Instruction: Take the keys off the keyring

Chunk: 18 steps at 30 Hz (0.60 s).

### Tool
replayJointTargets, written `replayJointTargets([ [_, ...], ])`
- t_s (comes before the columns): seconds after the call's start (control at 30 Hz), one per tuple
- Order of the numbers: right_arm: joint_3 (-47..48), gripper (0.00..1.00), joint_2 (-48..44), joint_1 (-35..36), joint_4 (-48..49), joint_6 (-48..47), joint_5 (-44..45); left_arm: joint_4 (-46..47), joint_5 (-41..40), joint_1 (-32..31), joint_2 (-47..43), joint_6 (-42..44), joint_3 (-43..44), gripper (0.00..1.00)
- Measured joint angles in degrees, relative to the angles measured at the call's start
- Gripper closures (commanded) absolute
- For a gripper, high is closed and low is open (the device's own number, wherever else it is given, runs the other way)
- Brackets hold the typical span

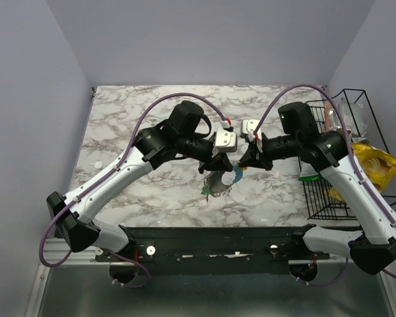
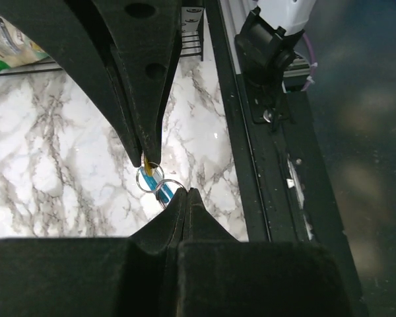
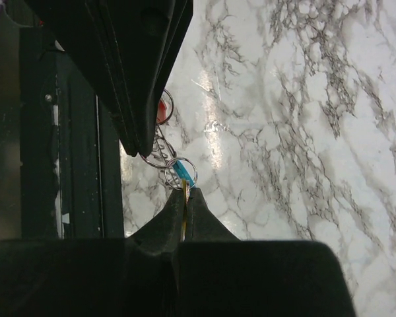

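Right gripper (image 3: 186, 193) is clamping down on what looks like the yellow-orange key (image 3: 184, 215). It's just a thin gold sliver showing between the closed fingers, with its long axis running 6-to-12 in the right wrist view, in line with the fingers.

Left gripper (image 2: 185, 196) is also clenching, and it's biting the bright blue stretch of the keyring (image 1: 219, 185). From overhead the two tips are almost meeting nose to nose, with the left one sitting at 9 o'clock from the right. The grey part of the loop is dangling at about 6 o'clock below them, over the marble table (image 1: 119, 132).

The bit that matters is a small silver ring (image 3: 166, 174), which is sitting right at 12 o'clock off the right fingertips and linking key to blue section. I can't tell how far round it the key is. My guess is the next pull is going along the 3–9 line overhead, with the right arm doing the drawing.

Red key (image 3: 162, 111) and green key (image 1: 206, 191) are hanging on the loop too, so lots is left to do.
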Motion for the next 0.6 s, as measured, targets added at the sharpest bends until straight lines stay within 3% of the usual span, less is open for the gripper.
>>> replayJointTargets([
  [0.3,-0.7,0.99,2.8,4.2,0.0,0.3,-0.9,-3.4,3.3,0.5,0.5,-2.5,-1.1,1.0],
  [0.53,-2.5,0.99,-0.5,5.0,3.0,3.7,3.4,-3.1,4.9,0.5,0.4,-1.2,-1.1,0.99],
  [0.6,-2.5,0.99,-0.9,5.4,3.6,4.5,4.6,-2.9,4.9,0.6,0.4,-1.0,-1.1,0.8],
])
